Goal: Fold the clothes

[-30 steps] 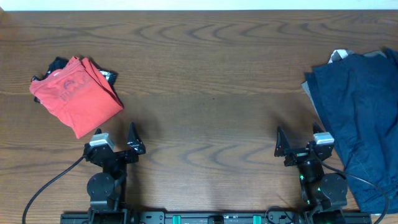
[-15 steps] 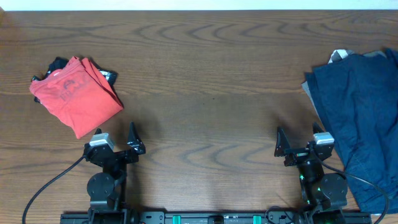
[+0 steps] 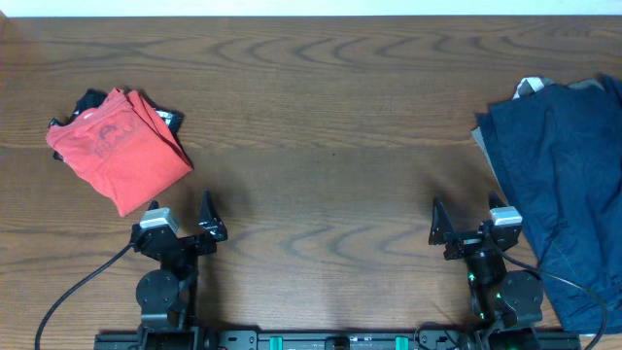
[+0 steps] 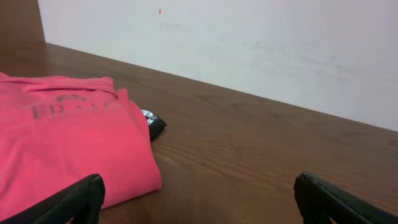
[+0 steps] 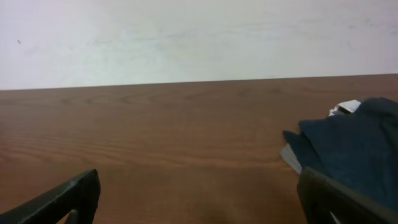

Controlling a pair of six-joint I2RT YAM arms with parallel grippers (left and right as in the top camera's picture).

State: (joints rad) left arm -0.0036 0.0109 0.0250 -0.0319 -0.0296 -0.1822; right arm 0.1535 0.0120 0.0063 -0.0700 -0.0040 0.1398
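Clearly clothes [image 3: 564, 175] lie just right of right gripper [image 3: 465, 214], long axis front-to-back; left gripper [image 3: 180, 209] well apart; both jaws open, empty.

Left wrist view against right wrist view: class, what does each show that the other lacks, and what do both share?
Only the left wrist view: a folded red shirt, with a dark item at its edge. Only the right wrist view: navy clothes at the right, with a pale scrap at their far edge. Both: the wooden table, a white wall, and an open, empty hand, the left hand or the right hand.
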